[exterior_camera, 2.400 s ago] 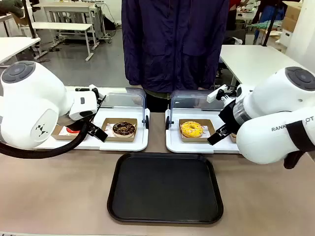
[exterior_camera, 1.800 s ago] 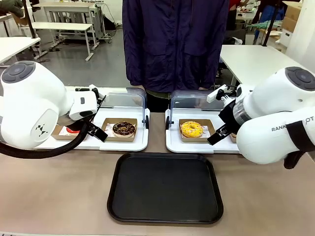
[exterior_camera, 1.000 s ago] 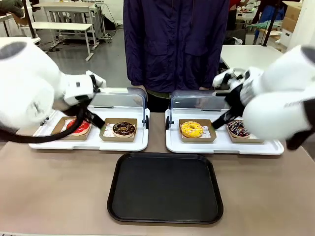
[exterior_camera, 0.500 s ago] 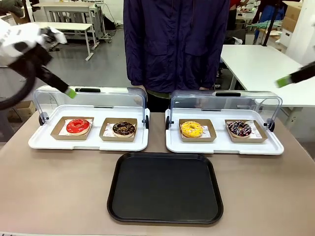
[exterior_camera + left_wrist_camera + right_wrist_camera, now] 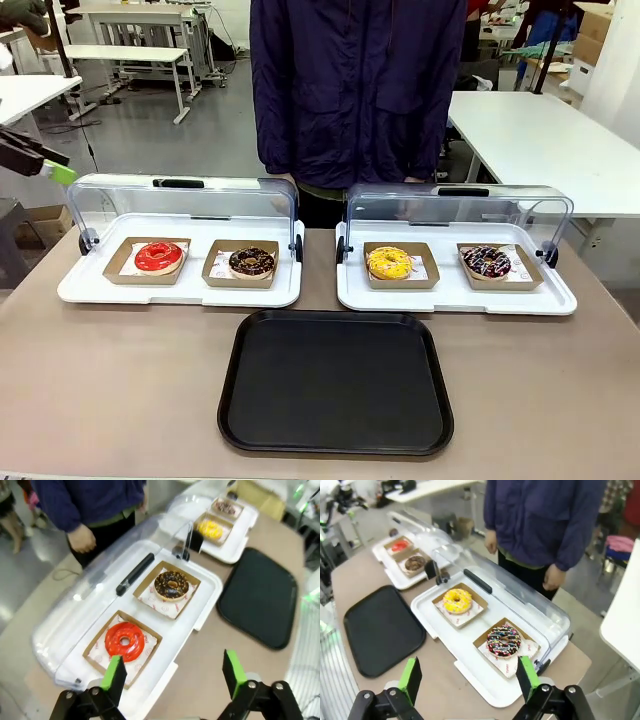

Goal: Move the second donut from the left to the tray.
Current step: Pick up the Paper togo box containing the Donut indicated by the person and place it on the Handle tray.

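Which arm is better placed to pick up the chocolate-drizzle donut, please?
Right. The right tool, open, hangs near the white tray holding the donut, which lies just ahead. The left tool is near the other white tray, with the donut far off.

Place: a robotics lab or workshop hall, staged as a bakery counter.
Counter: just ahead of the left gripper (image 5: pixel 173 662), white lidded trays (image 5: pixel 206 582) of donuts (image 5: pixel 125 641) on a brown table (image 5: pixel 200 672).
Surroundings: beside and far beyond the right gripper (image 5: pixel 469 666), plain white work tables (image 5: pixel 625 620) on a bare grey floor (image 5: pixel 582 592).
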Controlling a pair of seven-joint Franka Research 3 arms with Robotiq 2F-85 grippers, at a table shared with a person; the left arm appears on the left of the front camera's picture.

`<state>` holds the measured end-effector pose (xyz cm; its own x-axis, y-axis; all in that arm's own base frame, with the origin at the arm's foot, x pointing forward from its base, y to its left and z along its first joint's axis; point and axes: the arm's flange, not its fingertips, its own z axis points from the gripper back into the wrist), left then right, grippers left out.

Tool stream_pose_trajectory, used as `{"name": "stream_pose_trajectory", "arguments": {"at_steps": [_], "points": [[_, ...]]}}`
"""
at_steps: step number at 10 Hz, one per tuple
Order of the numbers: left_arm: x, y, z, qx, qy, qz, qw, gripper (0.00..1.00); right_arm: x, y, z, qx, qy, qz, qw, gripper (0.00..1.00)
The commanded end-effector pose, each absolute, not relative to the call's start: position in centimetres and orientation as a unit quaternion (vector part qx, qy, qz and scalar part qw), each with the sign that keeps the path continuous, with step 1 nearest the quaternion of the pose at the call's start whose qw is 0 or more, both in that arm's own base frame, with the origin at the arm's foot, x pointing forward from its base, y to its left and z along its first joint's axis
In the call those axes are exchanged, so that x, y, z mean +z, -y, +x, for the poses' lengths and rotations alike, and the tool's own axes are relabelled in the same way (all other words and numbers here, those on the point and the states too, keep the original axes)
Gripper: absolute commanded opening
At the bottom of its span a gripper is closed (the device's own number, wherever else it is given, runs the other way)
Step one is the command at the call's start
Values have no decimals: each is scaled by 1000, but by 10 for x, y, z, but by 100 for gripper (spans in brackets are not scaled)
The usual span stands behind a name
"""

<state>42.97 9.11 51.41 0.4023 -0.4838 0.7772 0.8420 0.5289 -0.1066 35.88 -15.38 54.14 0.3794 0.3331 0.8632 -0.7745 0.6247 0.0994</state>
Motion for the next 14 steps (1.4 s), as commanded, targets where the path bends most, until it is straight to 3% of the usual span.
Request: {"name": "stream_pose_trajectory", "arguments": {"at_steps": [1, 5, 9, 14], "points": [[508, -112, 435, -414, 372, -274, 784, 100, 537, 163, 357, 366, 442, 277, 771, 100], [508, -139, 422, -404, 383, -281, 781, 100, 531, 173, 346, 361, 458, 287, 760, 100], [500, -142, 420, -385, 360, -253, 812, 100, 526, 174, 350, 354, 444, 289, 771, 100], [502, -143, 418, -393, 364, -274, 799, 100, 525, 173, 346, 346, 450, 292, 770, 100]]}}
